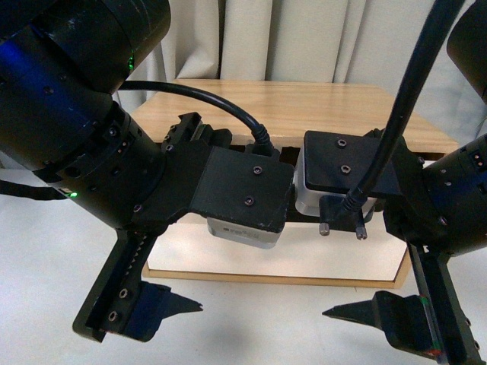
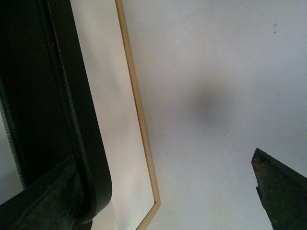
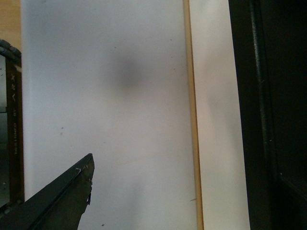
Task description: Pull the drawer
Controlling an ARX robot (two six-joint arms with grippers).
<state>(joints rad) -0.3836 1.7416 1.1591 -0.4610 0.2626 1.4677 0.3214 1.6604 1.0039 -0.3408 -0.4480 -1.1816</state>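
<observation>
Showed left gripper [image 1: 213,220] and right gripper [image 1: 344,226] splayed, empty, drawer [image 1: 266,260] just ahead; risked slipping off if closed on bare front.

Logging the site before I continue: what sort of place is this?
Probably an indoor test setup rather than a home: a pale curtain as backdrop and a wooden cabinet set on a plain white surface.

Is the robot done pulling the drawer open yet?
Not yet, it seems. Done: the left gripper and right gripper hang before the cabinet's white front. In hand: nothing; both are open and empty. Left: grabbing the drawer's handle and pulling.
</observation>
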